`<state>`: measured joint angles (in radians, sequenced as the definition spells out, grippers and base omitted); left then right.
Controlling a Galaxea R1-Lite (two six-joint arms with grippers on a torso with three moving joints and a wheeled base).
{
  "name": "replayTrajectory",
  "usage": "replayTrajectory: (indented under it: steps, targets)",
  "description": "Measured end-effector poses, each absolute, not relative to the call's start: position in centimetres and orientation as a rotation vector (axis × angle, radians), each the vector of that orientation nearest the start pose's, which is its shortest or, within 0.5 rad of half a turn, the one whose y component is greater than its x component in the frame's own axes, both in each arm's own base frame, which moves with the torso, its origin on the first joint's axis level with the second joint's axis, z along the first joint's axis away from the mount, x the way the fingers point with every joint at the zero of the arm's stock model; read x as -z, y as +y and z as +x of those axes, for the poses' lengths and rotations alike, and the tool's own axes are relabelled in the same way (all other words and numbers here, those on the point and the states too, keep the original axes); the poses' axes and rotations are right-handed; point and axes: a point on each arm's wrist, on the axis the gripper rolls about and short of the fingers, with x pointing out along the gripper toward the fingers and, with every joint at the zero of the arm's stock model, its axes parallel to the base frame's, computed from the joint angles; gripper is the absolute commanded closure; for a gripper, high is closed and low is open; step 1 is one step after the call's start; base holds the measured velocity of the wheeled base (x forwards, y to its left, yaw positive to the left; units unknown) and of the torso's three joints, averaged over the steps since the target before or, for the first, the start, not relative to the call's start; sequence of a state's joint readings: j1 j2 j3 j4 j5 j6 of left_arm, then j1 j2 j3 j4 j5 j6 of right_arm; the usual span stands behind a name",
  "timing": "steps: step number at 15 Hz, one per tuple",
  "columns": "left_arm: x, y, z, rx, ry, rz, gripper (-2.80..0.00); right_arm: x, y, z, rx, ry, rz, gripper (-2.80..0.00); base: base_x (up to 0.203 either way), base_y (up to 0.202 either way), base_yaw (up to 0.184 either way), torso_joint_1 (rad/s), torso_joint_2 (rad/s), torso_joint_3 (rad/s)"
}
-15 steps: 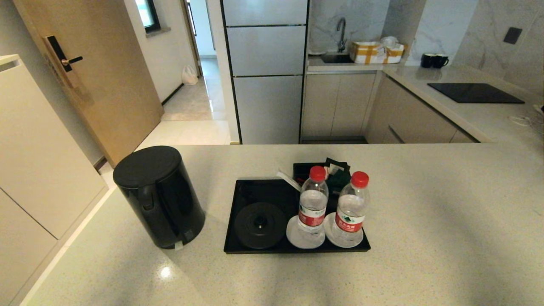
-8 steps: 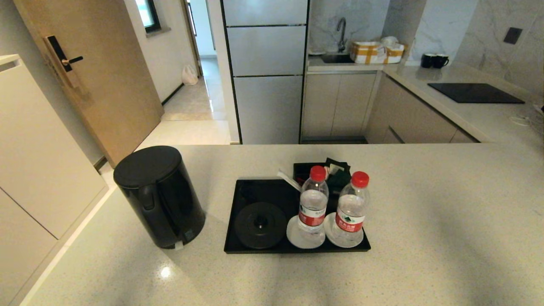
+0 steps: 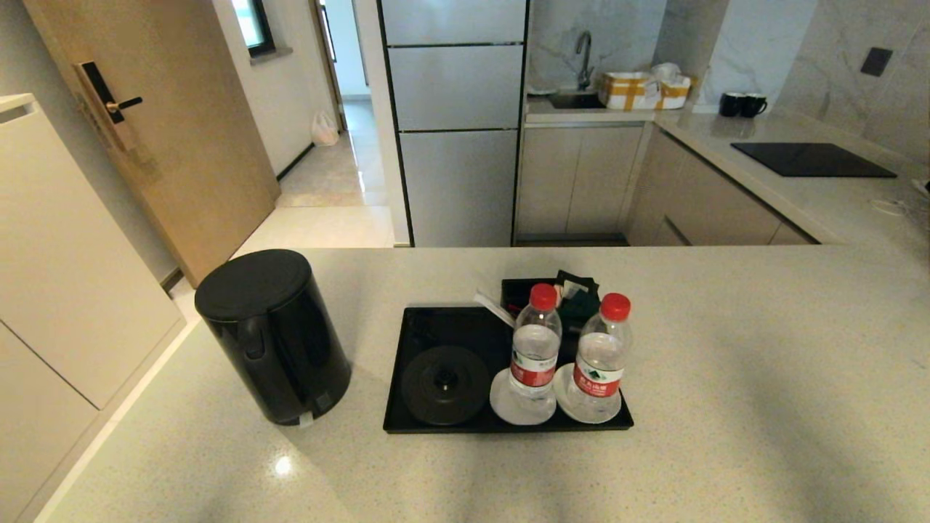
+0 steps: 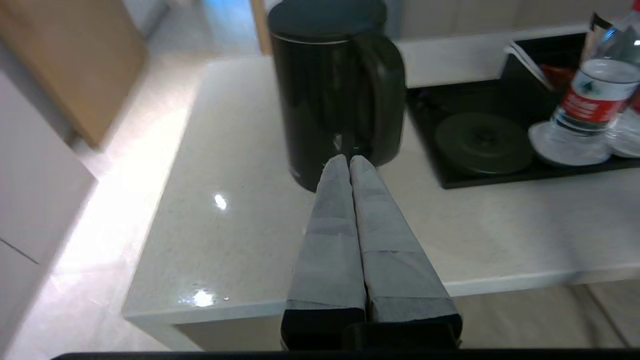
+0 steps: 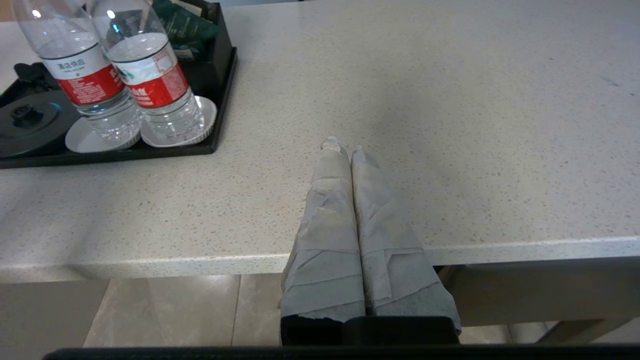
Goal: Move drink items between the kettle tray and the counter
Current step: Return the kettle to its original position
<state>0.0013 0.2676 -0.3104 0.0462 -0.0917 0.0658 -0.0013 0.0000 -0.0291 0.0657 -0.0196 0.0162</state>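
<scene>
Barely begun, by the look of it. On the counter [image 3: 726,378], left of the kettle tray [image 3: 407,363]: kettle [image 3: 272,338], upright, off its base disc [image 3: 445,385]. On saucers in the tray (right half): two water bottles [image 3: 534,349]. At the near edge, empty, fingers pressed together: left gripper [image 4: 348,159], right gripper [image 5: 342,146].

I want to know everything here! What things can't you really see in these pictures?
- Sachet box: head view, mostly hidden behind the bottles.
- Kettle: how much water is inside, opaque black wall and shut lid.
- Right bottle: left wrist view, cut off by the edge.
- Mugs: head view, too small for detail.
- Both arms: absent from the head view; each shut end effector shows only in its wrist view.
</scene>
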Motion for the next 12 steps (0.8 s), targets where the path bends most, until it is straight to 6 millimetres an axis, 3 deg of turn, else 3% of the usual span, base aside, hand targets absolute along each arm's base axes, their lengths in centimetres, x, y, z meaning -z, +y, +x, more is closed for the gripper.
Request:
replayTrajectory:
  steps: [2, 6, 10, 11, 12]
  targets:
    - [-17.6, -0.3, 1.2, 0.147, 0.144, 0.020, 0.00, -7.7, 0.0, -2.5, 0.021, 0.035, 0.015, 0.00, 0.000, 0.000, 0.000, 0.000, 0.00, 0.000]
    - [-16.0, -0.9, 5.9, 0.393, 0.414, -0.170, 0.00, -7.7, 0.0, -2.5, 0.022, 0.035, 0.015, 0.00, 0.000, 0.000, 0.000, 0.000, 0.00, 0.000]
    - [-14.5, -0.9, 9.6, 0.528, 0.430, -0.217, 0.00, -7.7, 0.0, -2.5, 0.022, 0.035, 0.016, 0.00, 0.000, 0.000, 0.000, 0.000, 0.00, 0.000]
    - [-14.4, -0.6, 10.5, 0.527, 0.408, -0.209, -2.80, -7.7, 0.0, -2.5, 0.022, 0.035, 0.015, 0.00, 0.000, 0.000, 0.000, 0.000, 0.00, 0.000]
    - [-14.3, 0.0, 11.5, 0.522, 0.377, -0.197, -2.80, -7.7, 0.0, -2.5, 0.022, 0.035, 0.015, 0.00, 0.000, 0.000, 0.000, 0.000, 0.00, 0.000]
